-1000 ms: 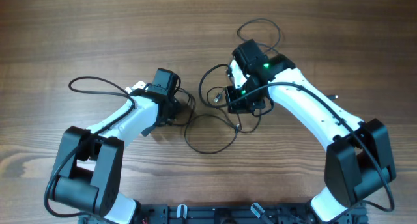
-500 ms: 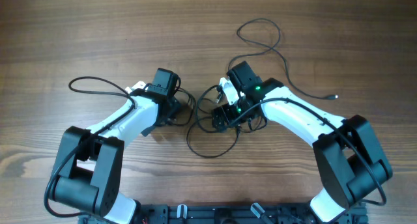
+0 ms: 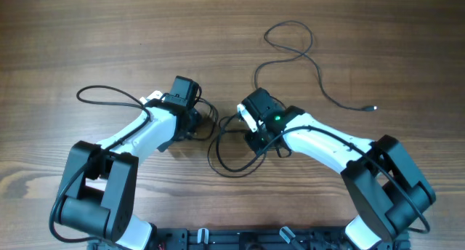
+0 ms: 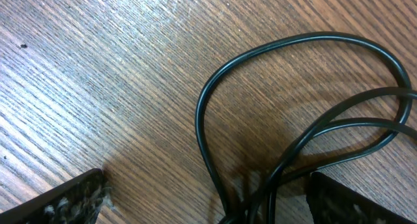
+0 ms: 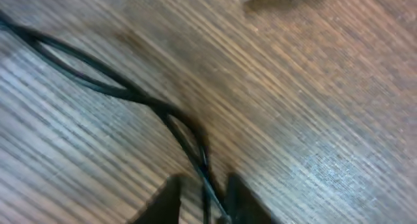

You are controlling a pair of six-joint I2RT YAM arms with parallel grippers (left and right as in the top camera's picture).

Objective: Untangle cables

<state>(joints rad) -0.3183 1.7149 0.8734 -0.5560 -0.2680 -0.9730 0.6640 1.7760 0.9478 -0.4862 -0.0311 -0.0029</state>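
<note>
Lying on the wooden desk (image 3: 87, 32), the cables (image 4: 198, 120) are found partly knotted in the middle, between the two arms. In the left wrist view a rounded loop is seen flat on the wood, crossed by two more strands, and all of them are gathered into a bunch at the lower edge. From above, a wider loop is seen spilling from this knot toward the near edge of the desk. One cable is laid out apart from the rest at the far right. It is curled into a loop (image 3: 290, 22) and run out to a small plug (image 3: 373, 108), well clear of the knot. The thin strand (image 3: 102, 88) arched on the left side is the left arm's own cable and is run along the arm.

The left jaws are spread wide. One fingertip (image 4: 65, 201) is seen in each lower corner of the left wrist view, with the bunched strands between them and nothing gripped. The right jaws are set nearly together at the right of the knot. In the blurred right wrist view a twisted pair of strands (image 5: 124, 90) is led down into the narrow gap between the fingers (image 5: 163, 201). Whether a strand is pinched there cannot be told. The right arm (image 3: 327, 144) is stretched in from the right, its wrist placed near the left one.
</note>
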